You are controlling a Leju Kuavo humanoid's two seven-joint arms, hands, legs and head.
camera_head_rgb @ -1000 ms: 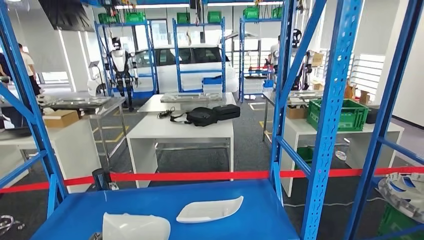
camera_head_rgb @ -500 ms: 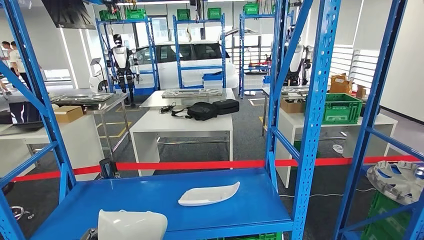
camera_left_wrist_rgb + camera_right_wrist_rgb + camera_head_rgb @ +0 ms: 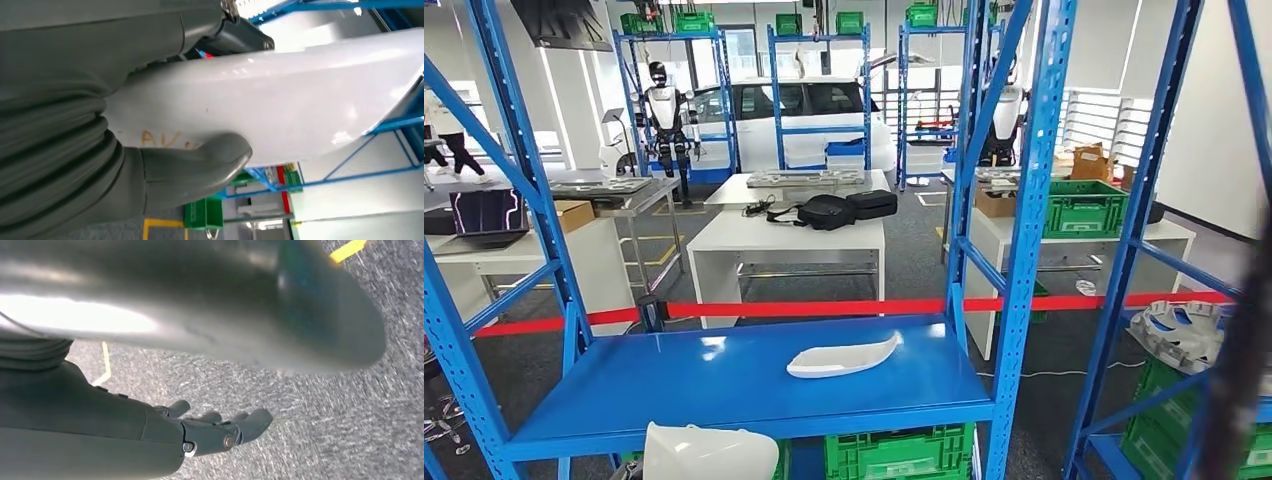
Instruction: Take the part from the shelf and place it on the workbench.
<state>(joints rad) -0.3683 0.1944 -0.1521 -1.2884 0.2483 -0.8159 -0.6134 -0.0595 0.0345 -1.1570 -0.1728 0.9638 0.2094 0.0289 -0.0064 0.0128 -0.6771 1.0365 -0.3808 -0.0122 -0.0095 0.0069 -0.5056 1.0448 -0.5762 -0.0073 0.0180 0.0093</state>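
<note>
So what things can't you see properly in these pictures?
- The white part in the head view: cut off by the picture's lower edge.
- The orange writing on that part, left wrist view: the left robot hand hides its end under the thumb.
- The big blurred shape across the right wrist view, above the right robot hand: too blurred to name.

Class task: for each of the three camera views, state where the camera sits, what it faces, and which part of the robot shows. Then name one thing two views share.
Head view: high on the body, facing forward and down at the blue shelf.
Left wrist view: behind the left hand, which grips the white part.
Right wrist view: behind the right hand, facing grey floor.
Shared: the white part shows in head and left wrist views.
</note>
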